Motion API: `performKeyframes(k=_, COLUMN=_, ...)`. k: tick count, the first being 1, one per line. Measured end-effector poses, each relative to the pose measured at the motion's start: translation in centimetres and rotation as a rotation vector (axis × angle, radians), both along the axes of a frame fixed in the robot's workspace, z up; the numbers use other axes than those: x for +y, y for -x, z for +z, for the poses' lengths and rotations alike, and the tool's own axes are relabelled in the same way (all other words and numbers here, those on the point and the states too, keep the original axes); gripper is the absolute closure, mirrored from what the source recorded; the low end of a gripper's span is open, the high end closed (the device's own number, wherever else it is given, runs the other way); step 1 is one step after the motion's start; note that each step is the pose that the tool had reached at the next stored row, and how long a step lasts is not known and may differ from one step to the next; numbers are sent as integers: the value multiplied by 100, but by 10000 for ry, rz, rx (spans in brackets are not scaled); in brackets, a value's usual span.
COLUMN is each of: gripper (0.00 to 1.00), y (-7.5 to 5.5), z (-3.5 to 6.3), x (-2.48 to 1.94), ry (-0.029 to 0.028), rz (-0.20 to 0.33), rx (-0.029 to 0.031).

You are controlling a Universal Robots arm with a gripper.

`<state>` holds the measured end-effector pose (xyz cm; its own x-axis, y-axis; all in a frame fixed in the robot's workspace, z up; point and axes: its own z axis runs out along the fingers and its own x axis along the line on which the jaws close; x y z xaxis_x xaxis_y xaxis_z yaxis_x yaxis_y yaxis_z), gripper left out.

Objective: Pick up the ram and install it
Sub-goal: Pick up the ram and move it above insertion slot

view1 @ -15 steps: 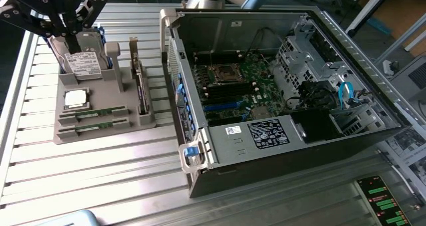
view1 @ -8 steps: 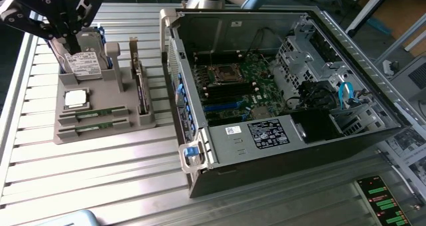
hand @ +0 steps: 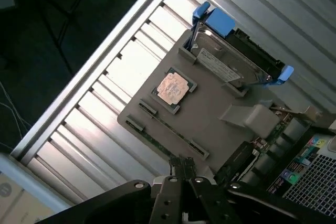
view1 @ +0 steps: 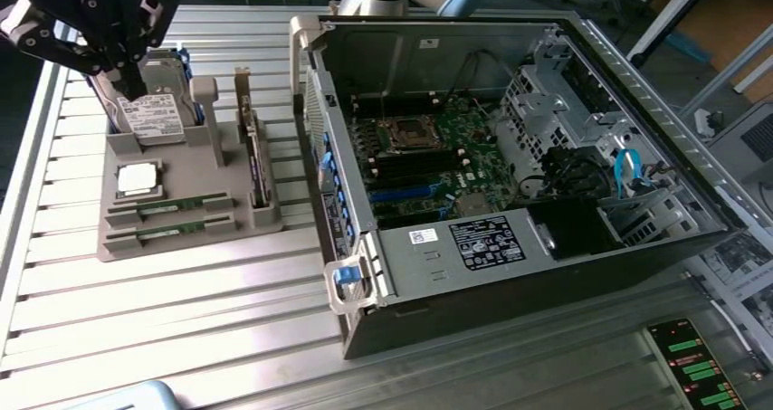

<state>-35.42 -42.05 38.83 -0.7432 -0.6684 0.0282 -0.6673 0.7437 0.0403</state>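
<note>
Ram sits untouched in the tray, and the gripper, fingers pinched together and empty above the drive, could jab the stick unless they open.

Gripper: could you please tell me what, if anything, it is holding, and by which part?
Nothing, as far as shows: the gripper hangs above the grey holder, and both ram sticks lie in its slots.
</note>
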Motion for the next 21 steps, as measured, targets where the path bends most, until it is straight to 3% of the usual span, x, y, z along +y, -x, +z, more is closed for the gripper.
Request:
performKeyframes(k=4, gripper=89, y=0, z=-1, x=0, ry=0, rz=1129, rx=0)
performKeyframes(k=21, gripper=89, y=0, z=-4, x=0, ry=0, rz=4518, rx=0)
